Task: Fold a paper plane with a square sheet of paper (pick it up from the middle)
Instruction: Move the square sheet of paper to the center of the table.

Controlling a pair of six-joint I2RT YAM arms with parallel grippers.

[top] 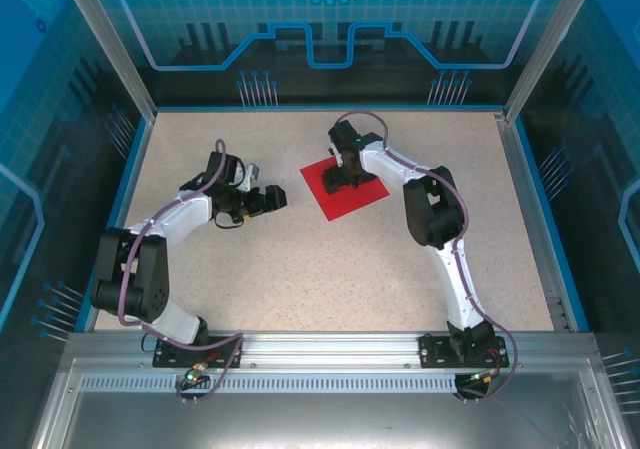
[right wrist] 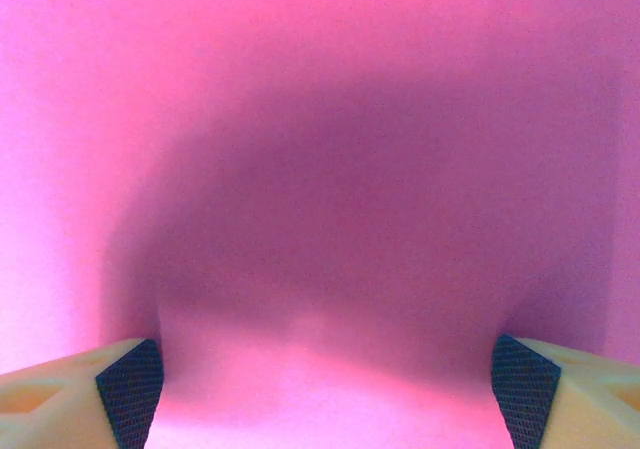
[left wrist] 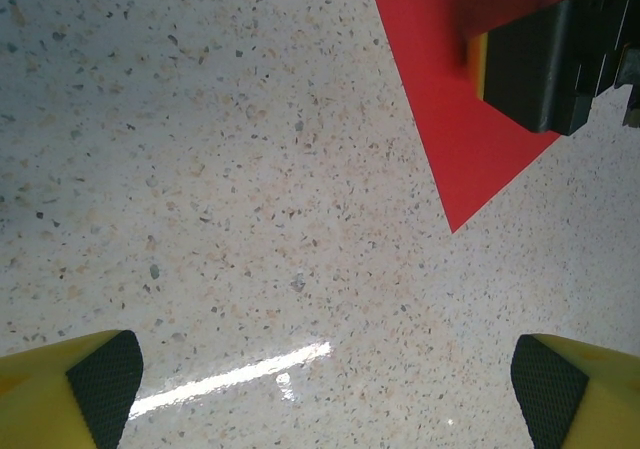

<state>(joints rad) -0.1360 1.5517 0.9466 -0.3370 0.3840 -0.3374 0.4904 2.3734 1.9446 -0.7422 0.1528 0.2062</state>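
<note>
Count: 2 arms, 2 grippers, 1 sheet.

Near edge: both arm bases, at 7 and 5 o'clock of the table (top: 330, 269).

Mid-table: left gripper (top: 272, 200) hangs over bare surface, at 9 o'clock of the sheet and apart from it. Left wrist view: left gripper (left wrist: 325, 389) jaws spread wide, nothing between them. One sheet corner lies at 3 o'clock in that view.

Further out: sheet (top: 345, 201), red, lying flat just past table centre toward 12 o'clock, turned diamond-wise. Right gripper (top: 343, 176) is down on its far half. Right wrist view: right gripper (right wrist: 325, 389) jaws wide apart, pads (right wrist: 130, 389) low against the paper. The paper is not pinched.
</note>
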